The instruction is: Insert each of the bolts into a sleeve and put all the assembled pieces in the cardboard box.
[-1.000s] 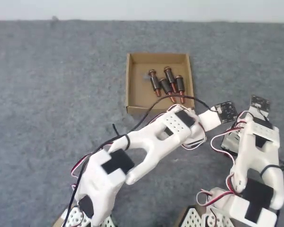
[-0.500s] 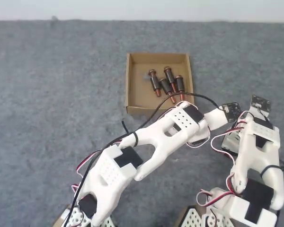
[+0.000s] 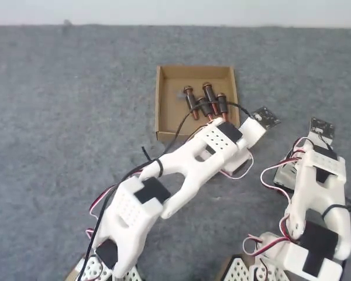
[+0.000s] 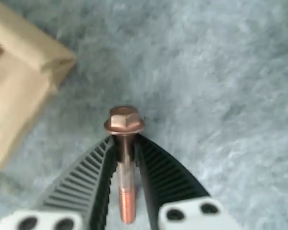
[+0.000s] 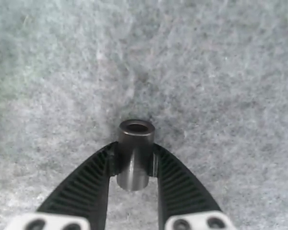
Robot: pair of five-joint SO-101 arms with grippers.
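The left arm (image 3: 193, 164) has swung in toward the cardboard box (image 3: 161, 105) over the last second, and its wrist is now by the near right corner! The left gripper (image 4: 126, 140) is clamped on a copper bolt (image 4: 124, 120). Its long axis runs along the fingers, hex head facing up, threaded end down toward the floor. It hangs over the grey carpet (image 3: 58, 117), just beside the box. Inside the box, four assembled pieces (image 3: 205, 100) lie side by side, heads toward the far wall. A faint grey mark on the floor there is too blurred to read. Over on the right, the right gripper (image 5: 136, 147) pinches a dark sleeve (image 5: 133, 167), open bore facing away from the wrist.
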